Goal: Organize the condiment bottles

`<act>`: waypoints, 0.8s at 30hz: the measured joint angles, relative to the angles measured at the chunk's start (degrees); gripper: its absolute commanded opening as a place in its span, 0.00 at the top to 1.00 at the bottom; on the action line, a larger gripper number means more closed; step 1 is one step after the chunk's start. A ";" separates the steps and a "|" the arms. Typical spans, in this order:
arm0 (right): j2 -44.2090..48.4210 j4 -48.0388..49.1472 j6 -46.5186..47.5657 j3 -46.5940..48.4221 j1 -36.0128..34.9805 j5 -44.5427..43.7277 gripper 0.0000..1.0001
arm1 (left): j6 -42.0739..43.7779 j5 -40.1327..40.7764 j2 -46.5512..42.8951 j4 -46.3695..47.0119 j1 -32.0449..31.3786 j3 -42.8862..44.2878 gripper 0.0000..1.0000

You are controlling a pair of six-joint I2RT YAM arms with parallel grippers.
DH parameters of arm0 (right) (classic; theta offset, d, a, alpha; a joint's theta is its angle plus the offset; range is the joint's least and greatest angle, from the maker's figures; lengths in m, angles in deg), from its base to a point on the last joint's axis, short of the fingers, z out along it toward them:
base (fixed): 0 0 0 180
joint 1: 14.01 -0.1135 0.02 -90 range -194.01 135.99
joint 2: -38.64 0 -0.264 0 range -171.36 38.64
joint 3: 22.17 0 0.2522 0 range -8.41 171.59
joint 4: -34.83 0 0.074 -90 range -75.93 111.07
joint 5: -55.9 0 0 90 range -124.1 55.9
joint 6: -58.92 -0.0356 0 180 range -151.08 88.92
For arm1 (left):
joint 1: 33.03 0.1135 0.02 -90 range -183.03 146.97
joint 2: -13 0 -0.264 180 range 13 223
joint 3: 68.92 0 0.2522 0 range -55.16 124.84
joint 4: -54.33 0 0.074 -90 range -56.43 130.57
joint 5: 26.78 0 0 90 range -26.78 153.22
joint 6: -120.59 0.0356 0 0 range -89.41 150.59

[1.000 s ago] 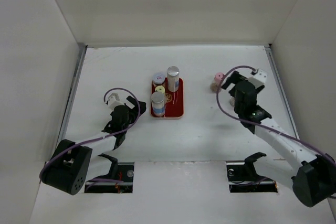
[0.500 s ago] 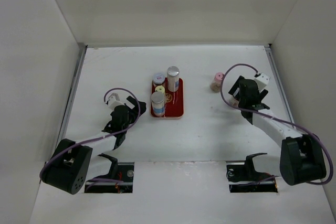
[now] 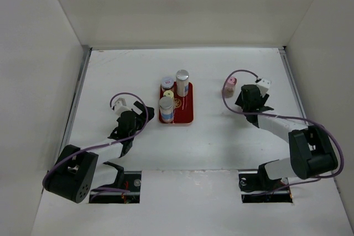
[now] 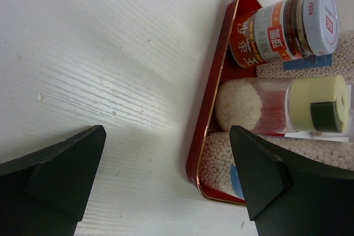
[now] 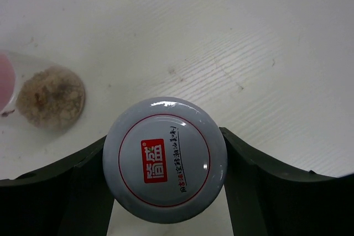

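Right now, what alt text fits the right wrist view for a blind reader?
The right gripper grips a jar with a pale cap and red logo, seen from above, fingers touching both sides. A pink-capped bottle of brown powder stands apart on the white table.

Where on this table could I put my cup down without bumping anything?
Bare table between the red tray and the pink-capped bottle, and behind the tray. Crowded: the tray's left half, and around the right gripper gripping a jar.

A robot lab test cell is shown: white table (image 3: 210, 142) is boxed in by plain white panels (image 3: 182, 4) at 9, 12 and 3 o'clock; left arm (image 3: 119, 131) and right arm (image 3: 271, 122) are mounted at 6.
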 measured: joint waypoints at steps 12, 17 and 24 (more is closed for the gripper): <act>-3.72 -2.86 0.74 13.86 -29.92 1.05 0.50 | -0.02 -0.20 1.20 1.66 0.02 0.07 0.00; -13.31 0.07 1.44 23.63 -32.04 2.05 0.48 | 0.00 -0.26 1.14 1.64 0.00 0.07 0.00; -23.71 0.31 1.46 28.61 -33.00 2.75 0.48 | -0.02 -0.44 1.14 1.66 -0.13 0.07 0.00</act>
